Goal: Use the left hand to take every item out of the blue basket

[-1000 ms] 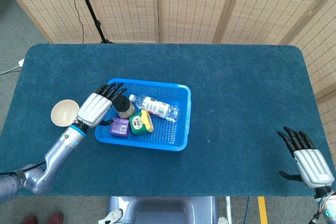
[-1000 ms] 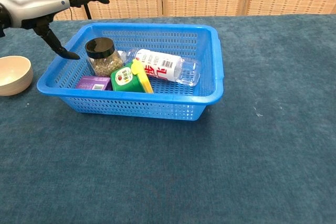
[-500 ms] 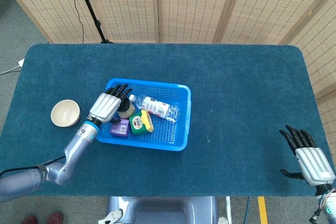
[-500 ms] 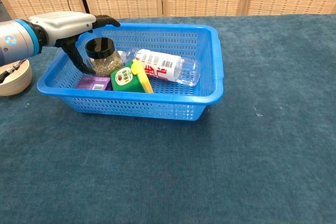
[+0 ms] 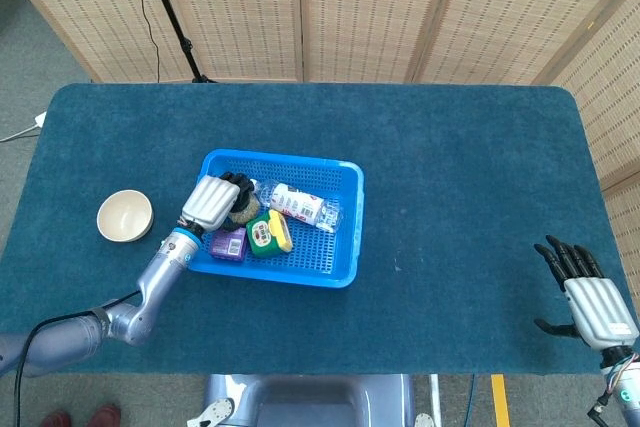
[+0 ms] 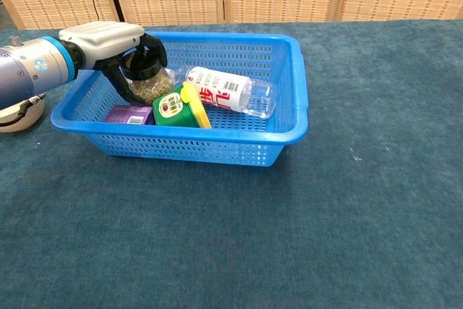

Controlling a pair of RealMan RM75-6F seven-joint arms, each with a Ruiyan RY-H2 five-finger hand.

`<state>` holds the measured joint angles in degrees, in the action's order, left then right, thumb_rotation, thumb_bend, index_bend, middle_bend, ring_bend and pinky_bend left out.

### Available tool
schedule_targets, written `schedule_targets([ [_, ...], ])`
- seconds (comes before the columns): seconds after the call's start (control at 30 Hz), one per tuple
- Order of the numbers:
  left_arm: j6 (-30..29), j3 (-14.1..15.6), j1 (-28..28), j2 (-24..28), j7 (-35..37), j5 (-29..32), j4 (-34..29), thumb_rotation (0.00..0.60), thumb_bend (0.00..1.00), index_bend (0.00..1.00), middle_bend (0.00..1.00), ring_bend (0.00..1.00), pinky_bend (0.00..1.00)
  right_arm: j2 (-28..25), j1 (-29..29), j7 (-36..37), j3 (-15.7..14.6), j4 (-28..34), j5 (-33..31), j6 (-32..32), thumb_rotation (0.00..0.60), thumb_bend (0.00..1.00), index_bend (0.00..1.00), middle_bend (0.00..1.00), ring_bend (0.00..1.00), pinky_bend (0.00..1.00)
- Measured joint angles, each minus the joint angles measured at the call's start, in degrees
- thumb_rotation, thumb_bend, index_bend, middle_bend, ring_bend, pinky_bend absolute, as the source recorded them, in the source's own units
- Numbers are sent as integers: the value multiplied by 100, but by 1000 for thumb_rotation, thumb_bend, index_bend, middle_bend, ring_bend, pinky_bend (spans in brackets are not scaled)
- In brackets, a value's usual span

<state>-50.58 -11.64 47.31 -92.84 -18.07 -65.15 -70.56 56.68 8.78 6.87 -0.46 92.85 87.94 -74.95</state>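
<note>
The blue basket sits left of centre on the teal surface. Inside, at its left end, stands a jar with a black lid and grainy brown contents. The left hand reaches over the basket's left rim and wraps around this jar, dark fingers curled over the lid and down its far side, thumb on the near side; the jar rests on the basket floor. Just beside the jar lies a green tub with a yellow lid tilted against it, and in the front left corner a purple box lies flat. A clear bottle with a white and red label lies on its side across the middle, cap toward the jar.

Outside the basket, well to the left, a cream bowl stands on the surface. The right hand rests far off at the near right corner, fingers spread and holding nothing.
</note>
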Motion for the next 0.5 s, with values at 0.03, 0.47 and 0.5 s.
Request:
schedule_targets([
  [0.03, -44, -7, -2, -6, 10, -26, 6, 600, 351, 648, 493, 487, 629, -1, 0, 1, 0, 1, 0, 0, 600, 0, 0, 0, 0, 0],
  [0.47, -1015, -239, -254, 889, 550, -742, -1015, 600, 350, 648, 493, 487, 629, -32, -23, 9, -27, 55, 72, -61, 600, 0, 0, 0, 0, 0],
  [0.5, -1088, -262, -291, 1006, 579, -765, -1113, 600, 349, 648, 493, 487, 629, -34, -27, 6, -35, 61, 89, -69, 600, 0, 0, 0, 0, 0],
])
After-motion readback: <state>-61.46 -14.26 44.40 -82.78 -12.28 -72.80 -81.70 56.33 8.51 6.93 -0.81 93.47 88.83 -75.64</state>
